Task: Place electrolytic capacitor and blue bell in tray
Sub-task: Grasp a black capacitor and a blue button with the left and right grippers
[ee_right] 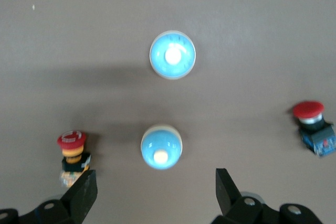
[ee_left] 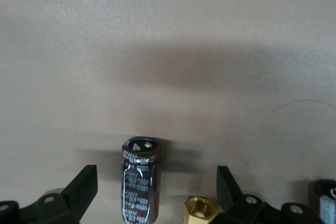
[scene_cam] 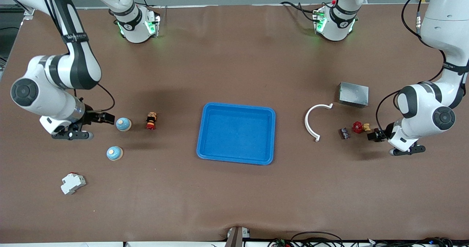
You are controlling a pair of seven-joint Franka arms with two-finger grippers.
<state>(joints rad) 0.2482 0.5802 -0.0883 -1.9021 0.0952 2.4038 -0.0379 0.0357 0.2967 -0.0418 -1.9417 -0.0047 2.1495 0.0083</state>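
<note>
**Both grippers lining up on their parts, tray waiting empty**

The tray is sitting bare at the middle of the table, so neither part has been delivered.

Seen from the front camera, the electrolytic capacitor is lying on the table at about three o'clock from the tray, with the white curved piece between them. The left gripper is hanging low over the table at three o'clock from the capacitor. Its fingers are spread wide. In the left wrist view the capacitor is lying between them untouched, which reads as lining up for a grasp. The red valve with its brass fitting is sitting just beside the capacitor, also inside the finger gap, and it is probably crowding the closing path.

Two blue bells are resting at about nine o'clock from the tray. The right gripper is hovering at nine o'clock from the blue bell. Its fingers are parted and holding nothing, and the aim seems to be this one. The second bell is sitting at seven o'clock from it, well outside the fingers.
</note>
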